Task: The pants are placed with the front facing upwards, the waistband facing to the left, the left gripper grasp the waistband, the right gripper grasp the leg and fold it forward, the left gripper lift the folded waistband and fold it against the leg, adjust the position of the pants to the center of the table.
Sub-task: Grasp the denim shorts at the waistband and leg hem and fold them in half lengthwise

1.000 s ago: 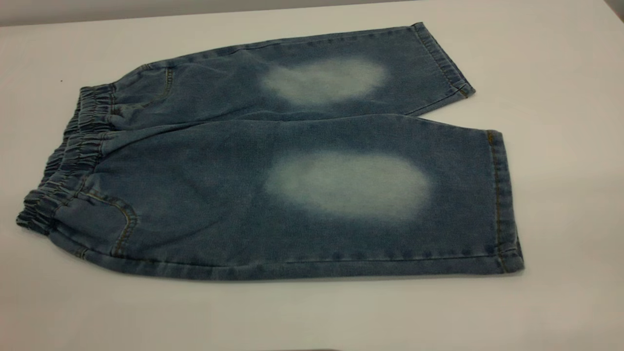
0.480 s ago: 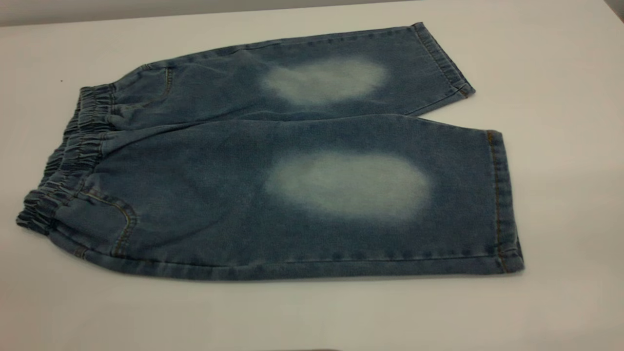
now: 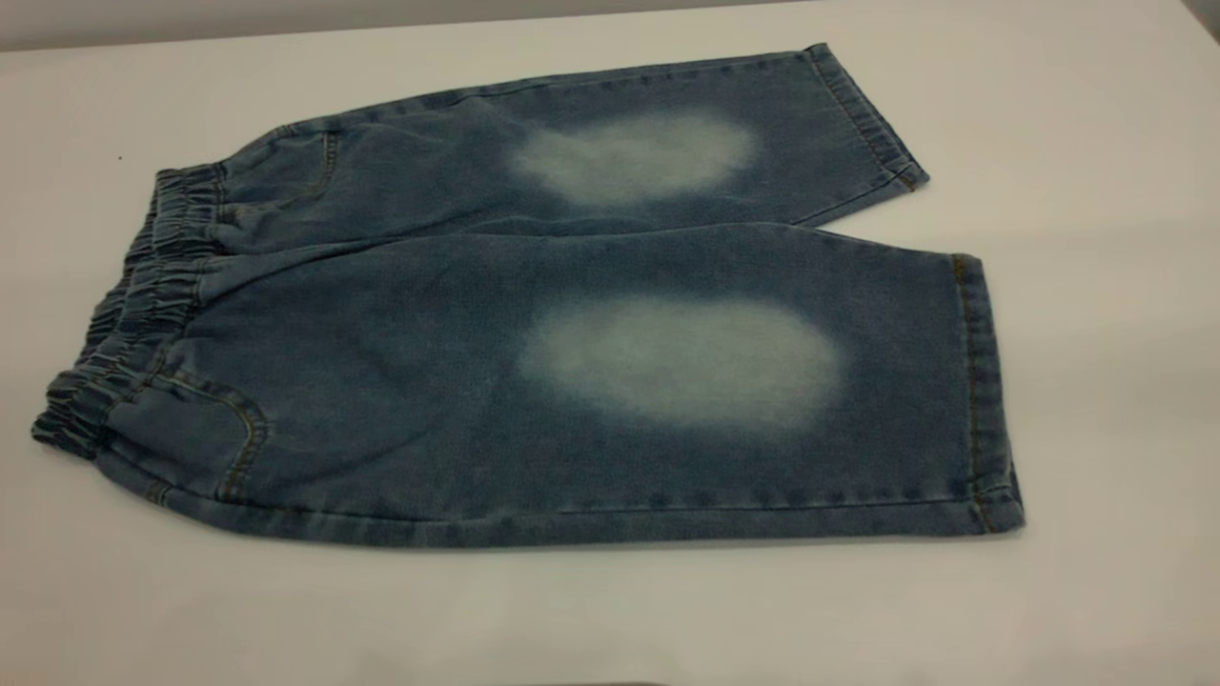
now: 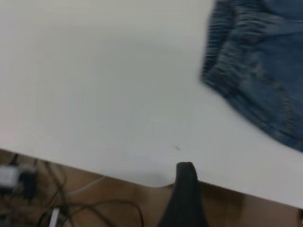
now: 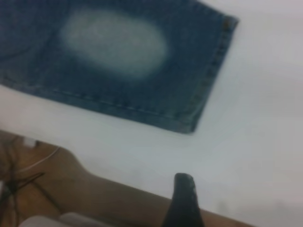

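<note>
The blue denim pants (image 3: pixel 410 381) lie flat on the white table (image 3: pixel 1106 162), front up. The gathered waistband (image 3: pixel 143 305) points left and both legs point right. The near leg (image 3: pixel 886 400) and far leg (image 3: pixel 810 124) each carry a pale oval. Neither gripper shows in the exterior view. My left gripper (image 4: pixel 241 191) hovers over the table's edge, apart from the waistband (image 4: pixel 234 52), open and holding nothing. My right gripper (image 5: pixel 241 201) hangs near the table's edge, off the near leg's hem (image 5: pixel 210 80), open and empty. Only one black fingertip (image 5: pixel 184 187) of it shows.
The table edge (image 4: pixel 118 177) drops to a brown floor with loose cables (image 4: pixel 71 208) below the left gripper. Bare white tabletop surrounds the pants on all sides.
</note>
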You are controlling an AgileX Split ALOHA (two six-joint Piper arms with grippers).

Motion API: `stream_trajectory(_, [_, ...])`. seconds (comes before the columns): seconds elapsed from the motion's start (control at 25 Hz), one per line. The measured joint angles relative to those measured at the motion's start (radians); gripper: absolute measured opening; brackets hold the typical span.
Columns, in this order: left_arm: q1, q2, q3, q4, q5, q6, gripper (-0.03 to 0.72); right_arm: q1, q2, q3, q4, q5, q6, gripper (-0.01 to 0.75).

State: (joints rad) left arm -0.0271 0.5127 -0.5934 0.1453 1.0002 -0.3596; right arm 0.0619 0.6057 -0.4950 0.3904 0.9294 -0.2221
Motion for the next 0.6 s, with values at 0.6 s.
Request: stream_trajectory(0.6, [0.000,0.693,-0.011,0.017,-0.359,-0.016,0.549,0.000,0.505,-0.001,0.459,-0.254,-0.401,0.496])
